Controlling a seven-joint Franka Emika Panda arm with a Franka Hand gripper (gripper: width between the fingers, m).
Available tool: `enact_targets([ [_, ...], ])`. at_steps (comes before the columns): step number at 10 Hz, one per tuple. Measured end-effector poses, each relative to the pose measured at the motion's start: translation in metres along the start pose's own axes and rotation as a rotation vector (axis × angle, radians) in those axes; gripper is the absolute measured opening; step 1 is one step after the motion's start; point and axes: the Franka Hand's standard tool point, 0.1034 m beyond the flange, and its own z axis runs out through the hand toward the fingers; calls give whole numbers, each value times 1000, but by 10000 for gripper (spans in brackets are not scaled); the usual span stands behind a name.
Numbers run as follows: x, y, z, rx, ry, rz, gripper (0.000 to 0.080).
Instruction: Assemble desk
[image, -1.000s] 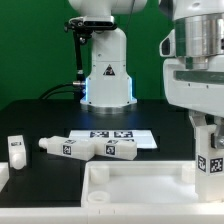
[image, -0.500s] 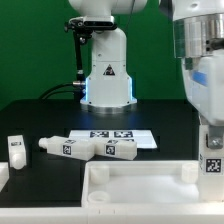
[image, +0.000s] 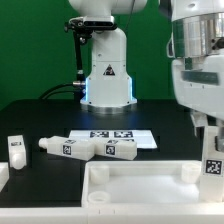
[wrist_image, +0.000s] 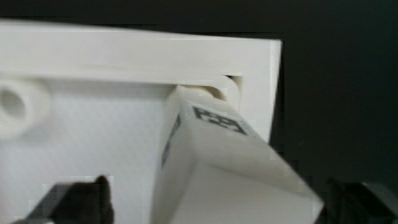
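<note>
The fingers (wrist_image: 71, 200) stand wide apart, one on each side of an upright leg (wrist_image: 222, 135). In the wrist view there is a clear gap between the leg and one finger, while the other sits just beside the leg's far edge. I read the gripper (wrist_image: 217, 203) as open and holding nothing, though I cannot tell whether that closer finger brushes the leg.

The main risk, as I judge it, is that closer finger. If the arm lifts away at a slant, the finger could catch the leg and tip it or twist it loose in its socket. How deep the leg sits is hidden, so it may be only partly screwed in and easy to disturb. If the fingers close for another turn while off centre, they could push the leg sideways and jam the thread, or drag the tabletop (wrist_image: 107, 140) across the table.

The leg's lower end goes into the round hole at the tabletop's corner, and a second hole shows at the edge of the wrist view.

In the exterior view the tabletop (image: 140, 178) lies flat in the foreground, with the standing leg (image: 212, 160) at its corner on the exterior view's right. Behind it two more legs (image: 65, 147) (image: 118, 149) lie on their sides, touching end to end. Another leg (image: 15, 150) lies well apart at the exterior view's left. Further back lies the marker board (image: 120, 133), and behind that the robot's base (image: 105, 70).
</note>
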Motion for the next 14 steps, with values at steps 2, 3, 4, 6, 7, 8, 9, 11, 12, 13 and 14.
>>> enact_targets([
  [2, -6, 1, 3, -3, -6, -150, 632],
  [3, -4, 1, 3, -4, -3, -244, 647],
  [4, -4, 1, 3, -4, -3, -309, 649],
  [6, 2, 2, 3, -19, 16, -694, 649],
  [7, 5, 3, 5, -23, 13, -879, 649],
  [8, 3, 5, 7, -44, 10, -1019, 649],
  [9, 3, 4, 7, -42, 12, -979, 649],
  [11, 3, 4, 7, -41, 13, -908, 397],
  [12, 3, 4, 7, -40, 14, -840, 397],
  [13, 3, 4, 7, -40, 16, -768, 284],
  [14, 3, 4, 6, -39, 18, -679, 284],
])
